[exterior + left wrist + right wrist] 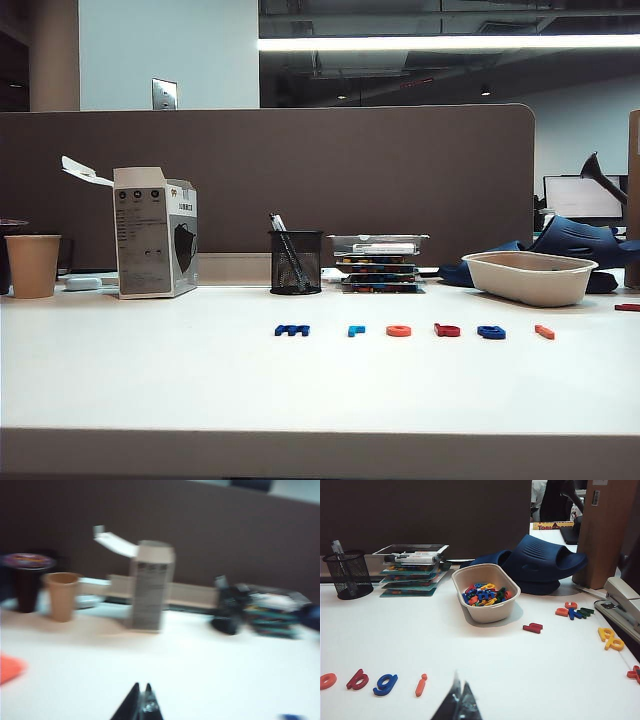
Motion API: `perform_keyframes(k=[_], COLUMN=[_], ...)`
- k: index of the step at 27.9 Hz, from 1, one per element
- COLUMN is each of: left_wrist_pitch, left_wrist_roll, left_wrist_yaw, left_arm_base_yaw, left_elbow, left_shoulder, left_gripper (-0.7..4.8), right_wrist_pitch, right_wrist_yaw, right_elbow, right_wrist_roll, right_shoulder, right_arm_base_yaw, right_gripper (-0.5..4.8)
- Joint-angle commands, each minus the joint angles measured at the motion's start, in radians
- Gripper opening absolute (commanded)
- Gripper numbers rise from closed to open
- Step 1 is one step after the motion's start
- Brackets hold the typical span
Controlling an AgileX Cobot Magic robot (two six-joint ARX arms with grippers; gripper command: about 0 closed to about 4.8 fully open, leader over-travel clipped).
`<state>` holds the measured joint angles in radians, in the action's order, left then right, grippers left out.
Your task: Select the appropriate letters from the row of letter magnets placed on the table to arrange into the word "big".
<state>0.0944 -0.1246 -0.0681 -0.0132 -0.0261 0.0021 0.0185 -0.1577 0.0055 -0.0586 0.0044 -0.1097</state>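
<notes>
A long ceiling light strip (450, 43) glows white across the top of the exterior view, and the white desk (200, 390) under it reads bright and even, while the ceiling around the strip stays dim. Shadows there are soft and short, pooling just under the pen cup (296, 262) and the bowl (530, 277). The left wrist view is blurred throughout; the carton (150, 585) and paper cup (62, 596) have smeared edges, perhaps from motion. The right wrist view is sharper, with a soft shadow beside the bowl (487, 611), though the dark tool (459, 700) at its edge is out of focus.
</notes>
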Motion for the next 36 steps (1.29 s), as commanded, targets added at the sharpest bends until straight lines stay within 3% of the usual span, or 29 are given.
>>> perform_keyframes(k=[1,5,13,21,26,29,36], left_wrist_pitch=[-0.032,-0.208,-0.609,-0.845,-1.083,-1.158,-1.216], left_wrist_roll=[-0.117,-0.141,-0.145,-0.137,-0.113,-0.095,-0.150], left_wrist_yaw=[-0.140,-0.245,-0.324,-0.439,-0.551,-0.551,-0.365], left_arm_base_yaw=[0.000,0.000,0.000,0.000,-0.001,-0.017,-0.262], left_elbow=[-0.062,-0.183,-0.498,-0.902,-1.201,-1.288,-1.482], left_shoulder=[0.000,0.000,0.062,0.365,0.635,0.706,0.842], left_gripper=[-0.05,-0.05,-0.05,-0.05,-0.05,-0.05,-0.05], right_wrist_pitch=[0.016,0.016,0.016,0.016,0.016,0.016,0.015], right_wrist_yaw=[0.003,0.003,0.003,0.003,0.002,0.002,0.003], right_elbow=[-0.005,-0.005,-0.005,-0.005,-0.004,-0.004,-0.004], right_wrist_roll=[0.000,0.000,0.000,0.000,0.000,0.000,0.000], right_shoulder=[-0.007,-0.007,-0.007,-0.007,-0.007,-0.007,-0.007], right_arm_base_yaw=[0.000,0.000,0.000,0.000,0.000,0.000,0.000], right_gripper=[0.04,0.04,0.04,0.04,0.03,0.03,0.03])
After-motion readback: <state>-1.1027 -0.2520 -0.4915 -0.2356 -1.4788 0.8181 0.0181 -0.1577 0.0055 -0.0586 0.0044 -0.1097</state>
